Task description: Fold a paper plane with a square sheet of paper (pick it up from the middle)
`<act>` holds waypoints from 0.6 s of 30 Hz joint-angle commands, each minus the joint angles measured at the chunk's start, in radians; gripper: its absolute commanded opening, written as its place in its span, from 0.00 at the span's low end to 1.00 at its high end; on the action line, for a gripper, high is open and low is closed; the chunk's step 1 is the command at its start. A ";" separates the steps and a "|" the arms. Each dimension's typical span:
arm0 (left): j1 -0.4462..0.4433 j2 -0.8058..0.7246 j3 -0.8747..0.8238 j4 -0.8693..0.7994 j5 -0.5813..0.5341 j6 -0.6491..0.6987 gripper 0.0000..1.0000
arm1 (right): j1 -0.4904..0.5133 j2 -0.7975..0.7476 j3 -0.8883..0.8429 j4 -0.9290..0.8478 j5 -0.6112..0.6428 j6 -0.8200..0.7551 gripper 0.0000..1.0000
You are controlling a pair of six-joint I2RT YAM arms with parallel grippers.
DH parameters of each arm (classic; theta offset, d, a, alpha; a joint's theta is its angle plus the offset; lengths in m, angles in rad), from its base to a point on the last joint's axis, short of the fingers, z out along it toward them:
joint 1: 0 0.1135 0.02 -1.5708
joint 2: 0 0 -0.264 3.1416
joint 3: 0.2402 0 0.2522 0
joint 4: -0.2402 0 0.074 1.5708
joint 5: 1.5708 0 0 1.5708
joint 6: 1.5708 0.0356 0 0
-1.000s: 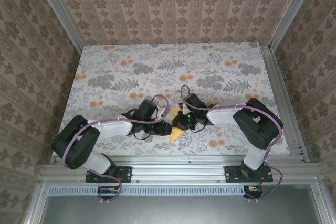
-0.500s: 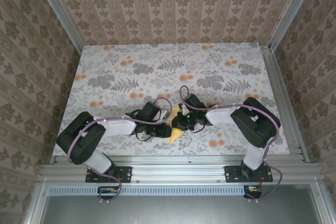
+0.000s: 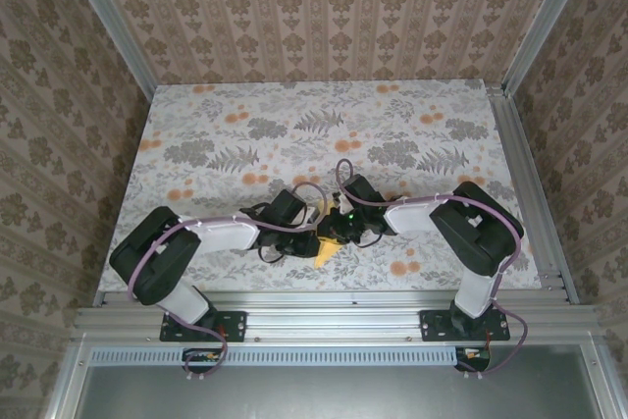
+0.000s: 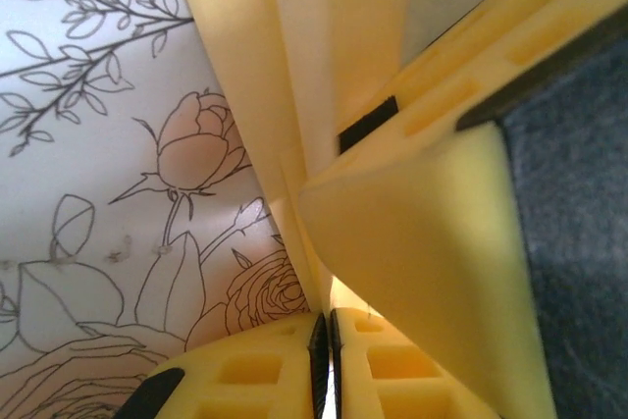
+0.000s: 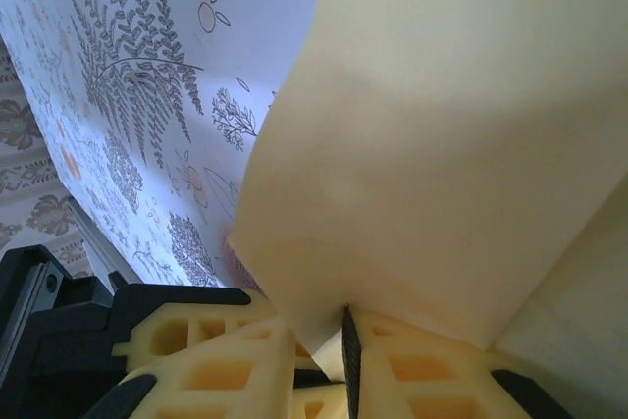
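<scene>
The pale-yellow sheet of paper [image 3: 323, 251], folded into a slim pointed shape, is held just above the flowered cloth near the table's front middle, its tip towards the front edge. My left gripper [image 3: 311, 235] reaches it from the left. In the left wrist view the left gripper [image 4: 329, 326] has its pads pressed together on a thin edge of the paper [image 4: 324, 46]. My right gripper [image 3: 340, 233] meets it from the right. In the right wrist view the right gripper [image 5: 329, 336] stands slightly apart, with a fold of the paper [image 5: 442, 144] hanging in the gap.
The table is covered by a grey cloth with orange flowers [image 3: 324, 125]. An aluminium rail [image 3: 334, 319] runs along the front edge, and patterned walls [image 3: 324, 7] close the back and sides. Free room lies behind the grippers.
My left arm has come down a little at the paper, and its jaws have closed on it. The right gripper's jaws have loosened. The paper has barely moved.
</scene>
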 commanded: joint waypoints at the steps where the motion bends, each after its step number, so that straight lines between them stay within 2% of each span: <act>1: -0.052 0.087 -0.009 -0.012 -0.059 0.040 0.13 | -0.014 -0.032 -0.021 0.014 -0.005 0.013 0.25; 10: -0.079 0.106 0.001 -0.034 -0.101 0.050 0.13 | -0.085 -0.095 -0.046 0.046 0.008 0.028 0.27; 18: -0.089 0.109 0.006 -0.044 -0.121 0.059 0.13 | -0.095 -0.011 -0.026 0.083 -0.018 0.027 0.20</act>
